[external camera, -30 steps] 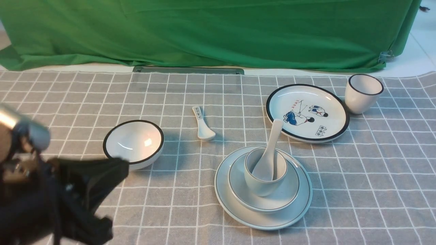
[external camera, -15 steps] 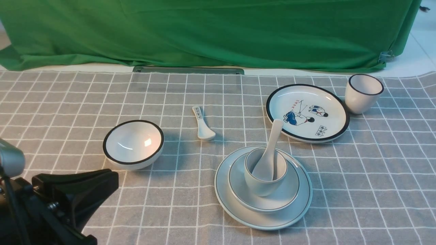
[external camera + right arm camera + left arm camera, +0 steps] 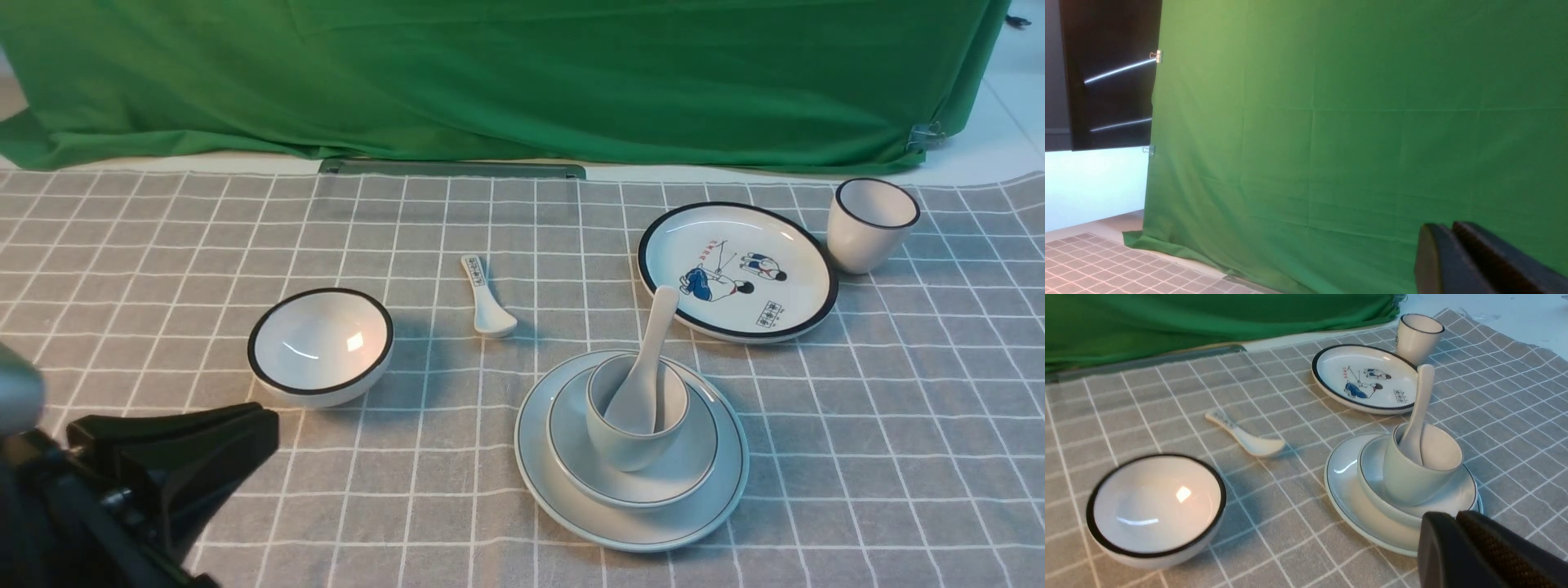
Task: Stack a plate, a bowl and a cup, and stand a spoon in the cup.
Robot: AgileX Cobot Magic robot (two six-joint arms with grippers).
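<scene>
Plate point(image 3: 539, 469) sits on the checked grey tablecloth point(image 3: 857, 457), front centre-right of the table. Bowl point(image 3: 694, 461) rests inside the plate, cup point(image 3: 620, 445) stands upright in the bowl, and spoon point(image 3: 649, 359) stands in the cup, scoop down, handle leaning up and away over the far rim. Stack looks complete; nothing grips it.

Just behind the stack to the right lies the black-rimmed cartoon plate point(image 3: 739, 269), with the black-rimmed cup point(image 3: 869, 222) touching or almost touching its far-right edge. Marked spoon point(image 3: 486, 298) lies flat behind and left of the stack, apart from it. Black-rimmed bowl point(image 3: 320, 345) sits further left, upright, alone. Green cloth point(image 3: 522, 73) hangs along the back of the table.

Left gripper point(image 3: 265, 425) is at the front-left corner, fingers pressed together, empty, near the black-rimmed bowl but not touching. Right gripper point(image 3: 1447, 230) shows only in its wrist view, raised, facing the green cloth; fingers look together or nearly so, holding nothing, exact gap cannot be told.
</scene>
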